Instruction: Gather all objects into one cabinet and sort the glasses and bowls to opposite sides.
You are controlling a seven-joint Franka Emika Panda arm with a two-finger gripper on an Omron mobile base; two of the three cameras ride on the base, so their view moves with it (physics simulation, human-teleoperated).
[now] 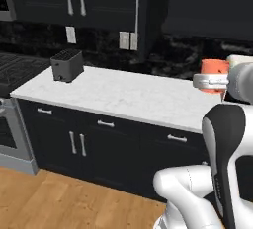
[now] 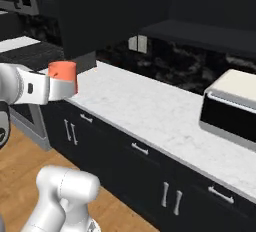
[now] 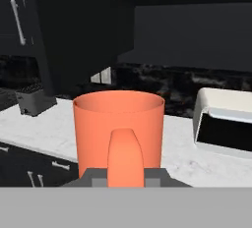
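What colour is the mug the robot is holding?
Orange. The mug shows best in the hand view.

arm [image 1: 225, 139]: glossy white rounded shells; dark joints | base: white, bulbous

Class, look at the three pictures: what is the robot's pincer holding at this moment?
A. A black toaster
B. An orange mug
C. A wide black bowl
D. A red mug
B. The pincer is shut on the handle of the orange mug, which is held upright, above the white counter in both base views.
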